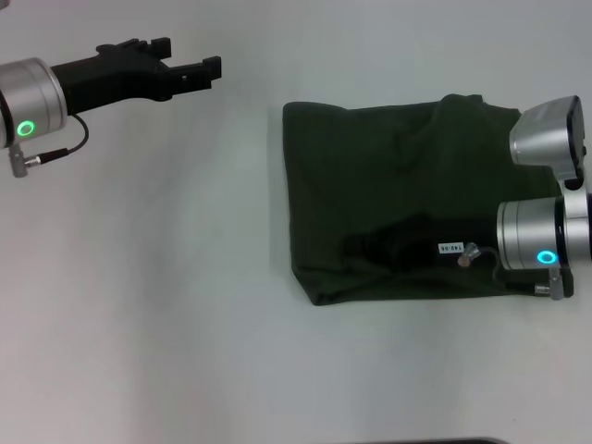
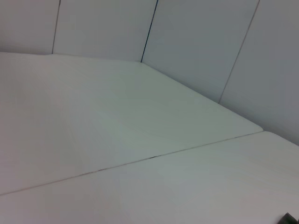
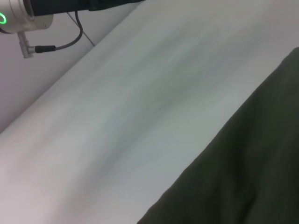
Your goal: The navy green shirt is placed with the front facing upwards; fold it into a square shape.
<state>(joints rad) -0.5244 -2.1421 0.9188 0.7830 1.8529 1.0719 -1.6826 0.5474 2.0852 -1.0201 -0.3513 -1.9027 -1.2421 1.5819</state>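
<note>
Nearest the robot, the white table (image 1: 139, 351) lay bare in the head view, and just beyond that stretch the navy green shirt (image 1: 388, 185) rested on the right half of the surface as a compact, roughly rectangular bundle, a little wider than deep. No sleeves stuck out and no chest lettering showed; only plain dark cloth faced up, with a soft ridge and some bulging at the near edge and a small raised lump at the far right corner. Judging by that outline, the folding looked largely done, with at most some squaring and flattening of the edges left, though how many layers lay underneath could not be seen. The right arm reached in from the right side over the near part of the bundle, and the right gripper (image 1: 375, 245) lay dark against the dark cloth, its fingers closed, though whether it pinched any fabric could not be told. Its wrist camera showed only the cloth's edge (image 3: 243, 177) against the pale tabletop, with the other arm far off. Farther back and well apart from the garment, on the left, the left gripper (image 1: 196, 65) hung above the bare table with its two black fingers spread and nothing between them; its own wrist camera showed only tabletop and wall panels.
</note>
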